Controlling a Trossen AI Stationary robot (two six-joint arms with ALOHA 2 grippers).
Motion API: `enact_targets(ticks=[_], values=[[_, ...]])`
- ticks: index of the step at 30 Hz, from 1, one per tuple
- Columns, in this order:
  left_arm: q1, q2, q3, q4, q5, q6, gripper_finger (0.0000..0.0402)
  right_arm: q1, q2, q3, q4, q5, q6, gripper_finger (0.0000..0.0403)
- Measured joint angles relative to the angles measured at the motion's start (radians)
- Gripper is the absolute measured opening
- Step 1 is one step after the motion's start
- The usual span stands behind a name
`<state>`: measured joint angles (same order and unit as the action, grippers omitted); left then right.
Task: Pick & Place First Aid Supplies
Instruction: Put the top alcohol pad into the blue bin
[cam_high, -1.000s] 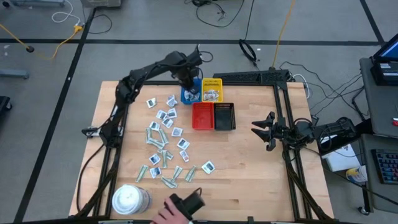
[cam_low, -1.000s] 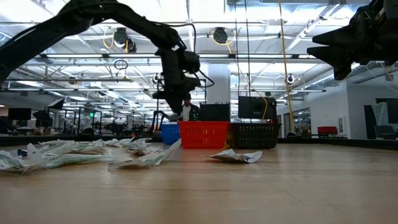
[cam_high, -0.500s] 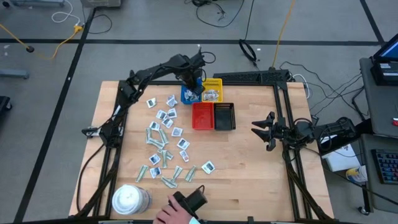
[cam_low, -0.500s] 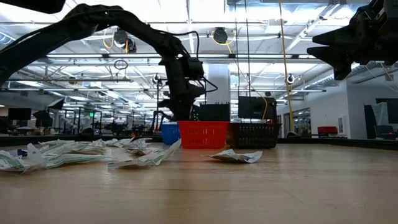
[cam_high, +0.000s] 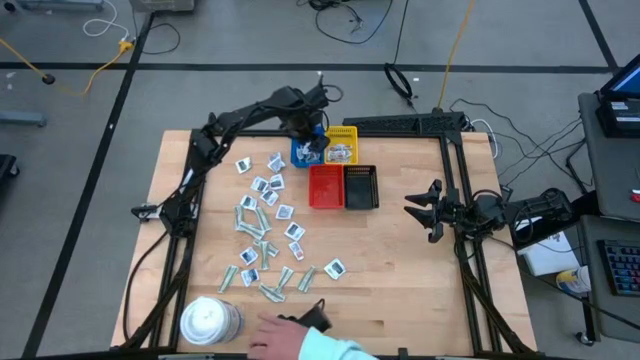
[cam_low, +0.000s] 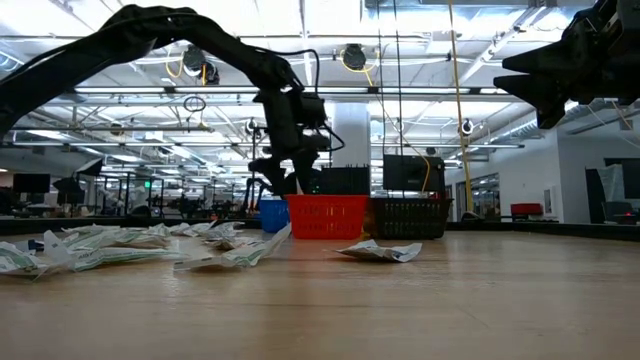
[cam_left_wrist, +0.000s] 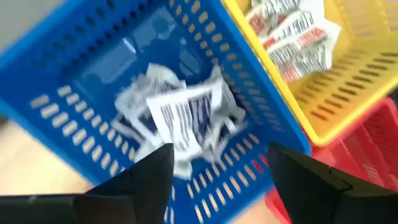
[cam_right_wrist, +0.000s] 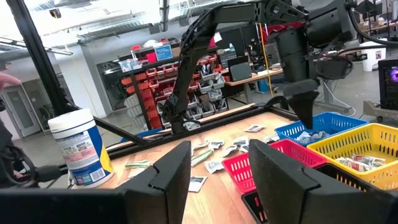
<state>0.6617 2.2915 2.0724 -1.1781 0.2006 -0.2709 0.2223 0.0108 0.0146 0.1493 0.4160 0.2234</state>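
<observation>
The left gripper (cam_left_wrist: 214, 171) hung open and empty over the blue tray (cam_high: 301, 153) at twelve o'clock, while the first aid supplies (cam_high: 265, 225) lay centre-left: judged light, limp, slippery packets, best pinched at an edge.

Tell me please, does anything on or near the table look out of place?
Yes. A person's hand holding a dark object reaches over the table's near edge, beside the white tub. It is not part of the robot's sorting.
</observation>
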Motion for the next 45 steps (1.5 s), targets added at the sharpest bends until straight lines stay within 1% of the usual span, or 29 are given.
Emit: enact_targets(ticks=[4,13,16,19,22,25,29,33,39,45], values=[[0.001,-0.03,0.0,-0.049,0.01,-0.019,0.0264,0.0,0.0,0.0,0.0,0.0,0.0,0.0155],[-0.013,-0.122,-0.003,-0.137,-0.011,-0.072,0.024,0.0,0.0,0.0,0.0,0.0,0.0,0.0155],[-0.036,-0.137,-0.023,-0.169,-0.014,-0.08,0.0234,0.0,0.0,0.0,0.0,0.0,0.0,0.0155],[-0.065,-0.167,-0.069,-0.175,-0.015,-0.108,0.0229,0.0,0.0,0.0,0.0,0.0,0.0,0.0155],[-0.099,-0.227,-0.173,-0.132,-0.015,-0.143,0.0228,0.0,0.0,0.0,0.0,0.0,0.0,0.0155],[-0.142,-0.306,-0.317,-0.056,-0.013,-0.179,0.0231,0.0,0.0,0.0,0.0,0.0,0.0,0.0155],[-0.216,-0.426,-0.487,0.031,-0.008,-0.238,0.0234,0.0,0.0,0.0,0.0,0.0,0.0,0.0155],[-0.297,-0.525,-0.631,0.079,-0.009,-0.307,0.0234,0.0,0.0,0.0,0.0,0.0,0.0,0.0155],[-0.42,-0.647,-0.817,0.094,-0.015,-0.462,0.0234,0.0,0.0,0.0,0.0,0.0,0.0,0.0155],[-0.544,-0.724,-0.932,0.107,-0.015,-0.611,0.0234,0.0,0.0,0.0,0.0,0.0,0.0,0.0155]])
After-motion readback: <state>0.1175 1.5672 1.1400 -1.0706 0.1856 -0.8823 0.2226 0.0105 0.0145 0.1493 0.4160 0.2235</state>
